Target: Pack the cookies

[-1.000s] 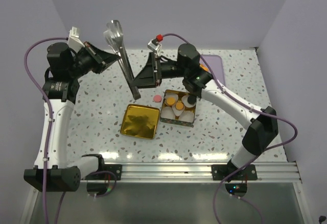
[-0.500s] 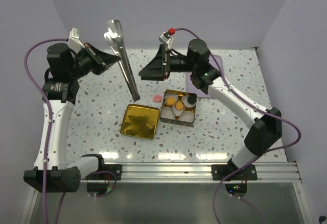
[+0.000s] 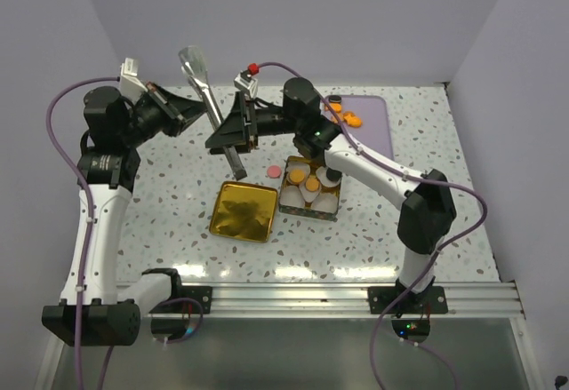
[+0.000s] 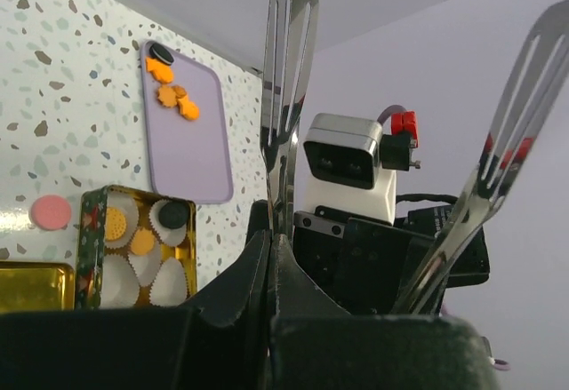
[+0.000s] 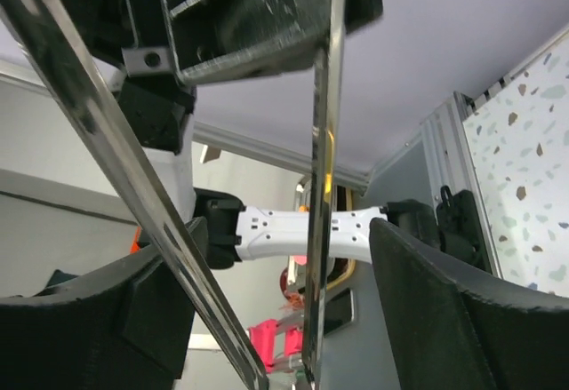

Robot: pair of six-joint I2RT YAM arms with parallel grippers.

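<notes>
Top view: left gripper [image 3: 189,106] is clenching tongs [image 3: 206,97], with right gripper [image 3: 222,126] sitting at them. Only the right wrist view is showing its fingers [image 5: 462,319] spread and released, straddling the tongs. Left wrist view is showing cookies [image 4: 142,242] in tin [image 4: 92,248] and on tray [image 4: 191,159], and a pink one [image 4: 50,211] on bench [image 4: 53,70].

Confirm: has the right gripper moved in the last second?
Yes. The right gripper shifted left, away from the tin, up to the tongs.
</notes>
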